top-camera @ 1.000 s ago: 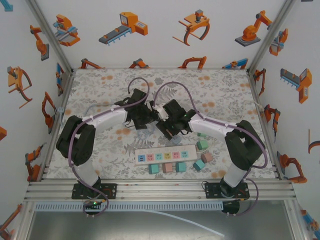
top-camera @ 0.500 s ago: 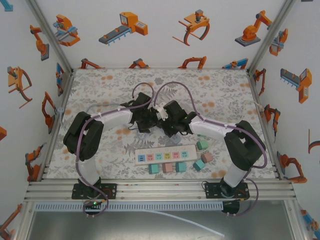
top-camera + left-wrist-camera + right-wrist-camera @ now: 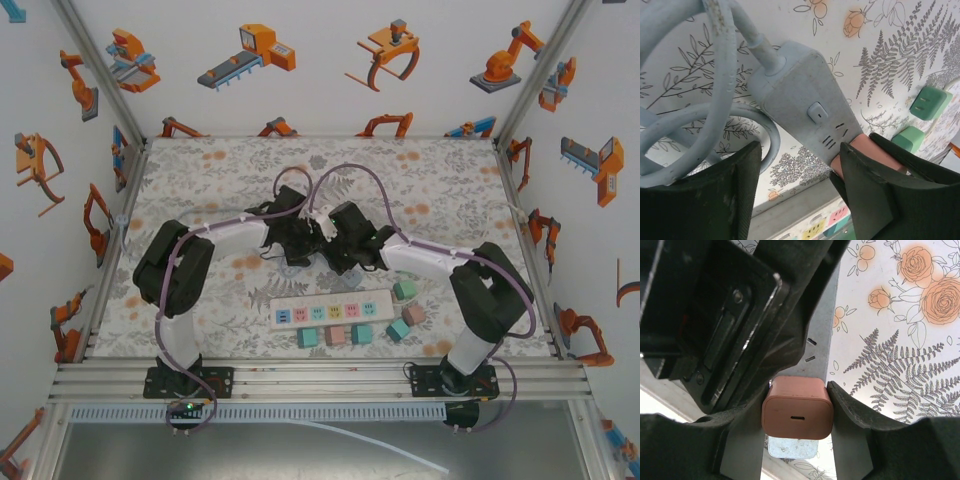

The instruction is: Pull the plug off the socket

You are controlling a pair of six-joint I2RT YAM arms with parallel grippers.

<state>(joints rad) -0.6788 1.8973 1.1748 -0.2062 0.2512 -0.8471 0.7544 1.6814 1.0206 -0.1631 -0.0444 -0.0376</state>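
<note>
Right gripper (image 3: 796,401) is clamping rigid plug's (image 3: 797,416) flat sides; left gripper (image 3: 800,150), 9 o'clock, is closing on light socket (image 3: 805,100).

Spare strip and loose adapters on the floral surface (image 3: 200,180)

A white power strip (image 3: 330,311) with coloured sockets is laid nearer the front rail than the left pincer (image 3: 303,243) and right pincer (image 3: 330,245). Teal adapters (image 3: 308,338) and pink adapters (image 3: 335,335) are scattered just beside it.
</note>
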